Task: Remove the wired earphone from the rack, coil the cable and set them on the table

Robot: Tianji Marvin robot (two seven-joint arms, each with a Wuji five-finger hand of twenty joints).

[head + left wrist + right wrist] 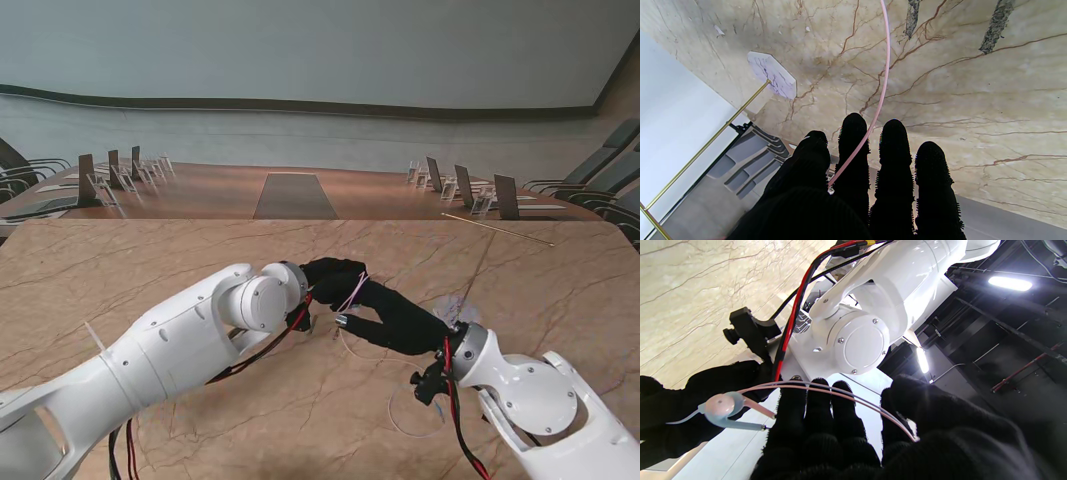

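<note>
Mid-coil, judged from how things lie: earphone already off the rack (pixel 771 74), whose marble base and brass rod show best in the left wrist view, standing apart on the table (pixel 150 270). Both black-gloved hands brought together over the middle of the tabletop, nearly touching. Left hand (pixel 335 275) with four fingers (pixel 853 150) stretched out side by side and the thumb folded in against them, pinning a pink run of the cable (pixel 885 66) that passes between two fingers and arcs away toward the marble. Right hand (pixel 400 318) loosely curled rather than clenched, thumb pressed toward the fingers, two thin strands of cable trapped there and draped across the fingertips (pixel 816 396). Earbuds (pixel 720 406), pale pink and blue, hanging off those strands just beside the left glove, not gripped by any finger as far as can be seen. A slack white-looking loop of the same cord lying on the table nearer to me, under and beside the right wrist; too thin to trace fully. Next, probably: another wrap of the free length around the left fingers, with tension kept low enough not to yank the buds loose, then a lowering of the bundle onto the marble. Main risk: slipping of the loops off the straight left fingers.
</note>
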